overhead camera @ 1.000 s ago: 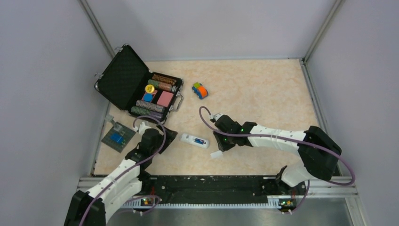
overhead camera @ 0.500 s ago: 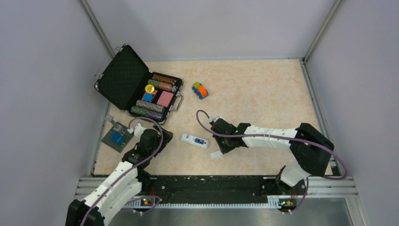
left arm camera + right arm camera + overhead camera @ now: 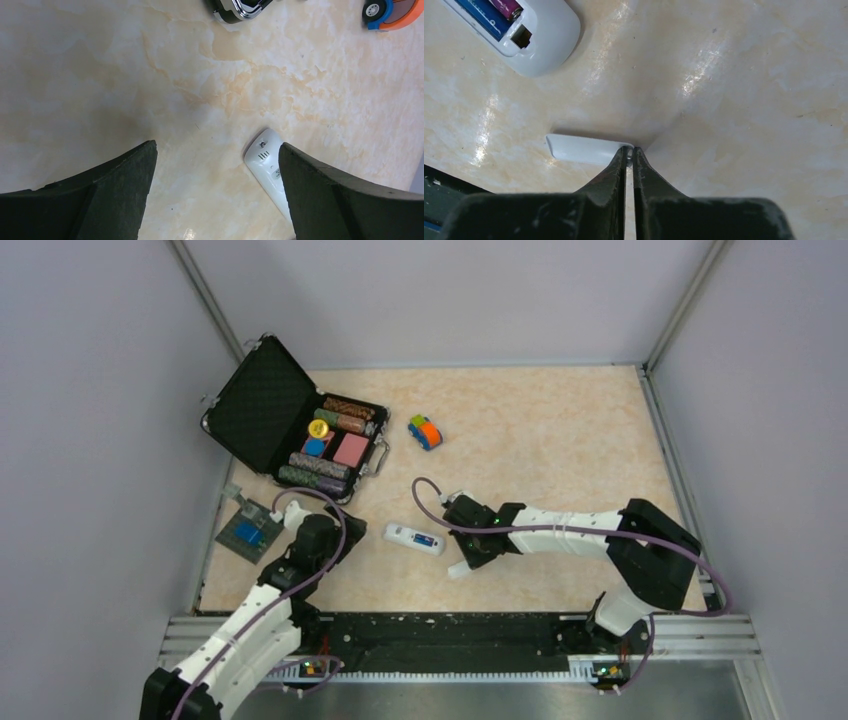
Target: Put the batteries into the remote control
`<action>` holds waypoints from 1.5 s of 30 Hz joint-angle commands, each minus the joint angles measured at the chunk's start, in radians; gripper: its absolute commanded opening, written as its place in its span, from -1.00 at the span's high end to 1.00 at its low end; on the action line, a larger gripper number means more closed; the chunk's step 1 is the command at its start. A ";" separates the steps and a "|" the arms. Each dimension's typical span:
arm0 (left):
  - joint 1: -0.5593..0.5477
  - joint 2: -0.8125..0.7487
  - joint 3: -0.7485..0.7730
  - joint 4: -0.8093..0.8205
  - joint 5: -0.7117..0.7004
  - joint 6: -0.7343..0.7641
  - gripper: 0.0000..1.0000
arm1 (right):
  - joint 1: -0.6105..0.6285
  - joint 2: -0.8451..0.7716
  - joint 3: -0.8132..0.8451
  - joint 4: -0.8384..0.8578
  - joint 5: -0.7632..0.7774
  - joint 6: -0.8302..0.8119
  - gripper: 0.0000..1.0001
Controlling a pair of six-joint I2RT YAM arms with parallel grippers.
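While the fingers (image 3: pixel 616 172) of the right gripper (image 3: pixel 630 151) are squeezed to a hairline slit, their tips nip the right end of a thin white cover plate (image 3: pixel 584 149) that lies flat on the marbled table (image 3: pixel 749 75). Just beyond the plate, apart from it, rests the remote control (image 3: pixel 541 42), back side up with its compartment uncovered. The batteries (image 3: pixel 488 16) sit inside it side by side, a blue one next to a purple one (image 3: pixel 508 6), with a small dark slot in the white shell at their end. The left gripper (image 3: pixel 216 147) is spread wide and grasps nothing, its two dark fingers (image 3: pixel 120 190) framing bare tabletop. The rounded end of the remote pokes out beside the right-hand finger, which partly hides it; whether they touch I cannot tell. Farther out in that wrist view, a chrome handle (image 3: pixel 243 9) and an orange-and-blue toy car (image 3: pixel 392 12) show at the top edge. From above, the remote lies between the two grippers, nearer the right one. An open black case (image 3: pixel 262 410) holding striped chip stacks (image 3: pixel 318 470) stands at the far left, the toy car beside it. A small grey tile (image 3: pixel 250 530) with a blue square lies left of the left arm.
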 commanded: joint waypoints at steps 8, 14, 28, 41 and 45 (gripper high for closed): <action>-0.002 -0.106 -0.008 0.257 0.159 0.189 -0.76 | 0.013 -0.068 0.066 0.005 0.108 0.020 1.00; -0.002 -0.057 0.027 0.490 0.492 0.332 -0.74 | -0.021 -0.192 0.124 0.051 0.101 0.016 1.00; -0.003 0.286 0.328 0.684 0.925 0.451 -0.70 | -0.081 -0.261 0.285 0.156 0.030 0.032 1.00; -0.005 0.351 0.422 0.588 0.982 0.553 0.04 | -0.107 -0.248 0.338 0.154 -0.015 0.075 1.00; -0.004 0.379 0.445 0.581 1.004 0.555 0.31 | -0.109 -0.244 0.339 0.154 -0.024 0.083 1.00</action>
